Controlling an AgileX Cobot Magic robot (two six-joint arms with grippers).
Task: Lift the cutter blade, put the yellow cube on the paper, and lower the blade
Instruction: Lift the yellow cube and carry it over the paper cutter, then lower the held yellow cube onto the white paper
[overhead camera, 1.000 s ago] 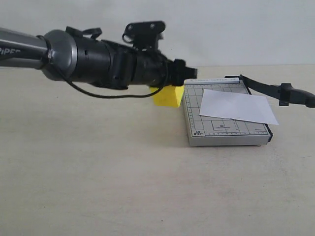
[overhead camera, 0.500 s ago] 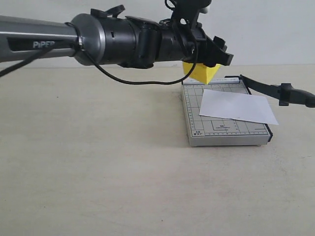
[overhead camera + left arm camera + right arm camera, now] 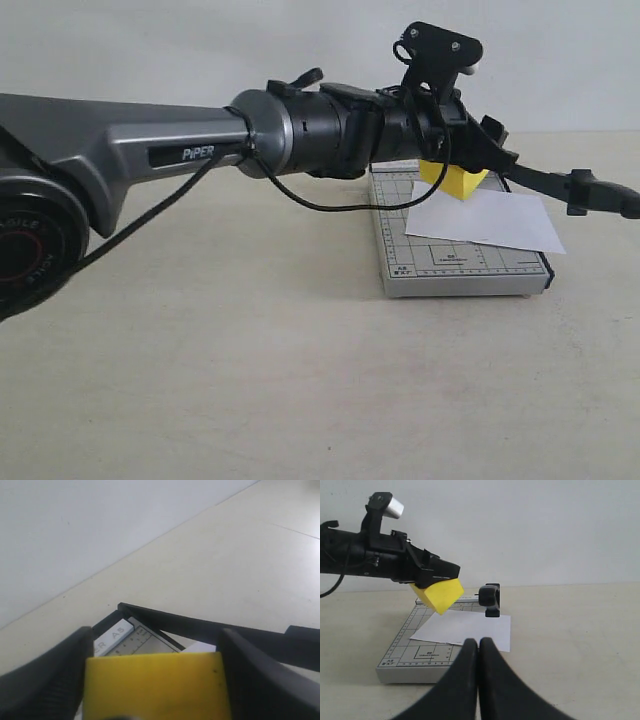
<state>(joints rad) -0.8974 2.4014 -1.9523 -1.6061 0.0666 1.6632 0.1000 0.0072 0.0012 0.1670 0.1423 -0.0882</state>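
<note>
One yellow cube (image 3: 455, 182), one paper (image 3: 490, 220), one trimmer (image 3: 440, 265), two tools (image 3: 155, 636) (image 3: 479, 647).

Cube (image 3: 455, 183) showing bright yellow, paper (image 3: 490, 221) showing plain white, trimmer base (image 3: 455, 264) showing grey grid, blade (image 3: 548, 183) showing black.

Setting: a robotics lab bench, not a home or a shop.

- Bare cream desk (image 3: 200, 380), matte and lightly scuffed, runs back to a plain white wall (image 3: 150, 50) at its far edge.
- Grey-and-black robot arm (image 3: 130, 150) lettered "PiPER" reaches across the desk. A loose black cable (image 3: 340, 209) sags beneath it, and a black camera mount (image 3: 440, 45) stands on its wrist.
- Grey gridded paper trimmer (image 3: 450, 260) sits toward the desk's far edge with a white sheet (image 3: 500, 220) lying on it, laid out like a staged test prop.
</note>
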